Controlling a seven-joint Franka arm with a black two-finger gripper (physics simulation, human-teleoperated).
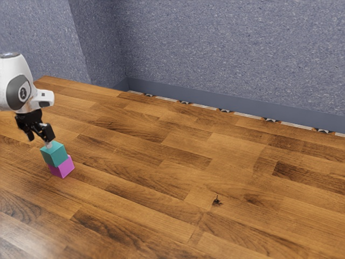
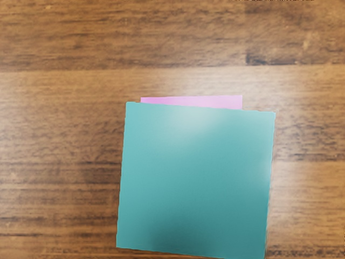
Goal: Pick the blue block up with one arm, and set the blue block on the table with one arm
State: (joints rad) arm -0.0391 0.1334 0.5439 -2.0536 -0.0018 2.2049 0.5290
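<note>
Teal block (image 1: 55, 155) beneath gripper (image 1: 40, 141), atop pink block (image 1: 63, 168).

The white arm (image 1: 15, 81) hangs its black gripper (image 1: 40, 139) downward, jaws standing apart.

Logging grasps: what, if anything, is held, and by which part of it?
Nothing is held: the open claw is over the teal block, which sits on the pink block.

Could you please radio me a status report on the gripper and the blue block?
Gripper near the blue block's top, jaws apart. Blue block on pink block, slightly offset. Pink block underneath, top approach seemingly unobstructed.
</note>
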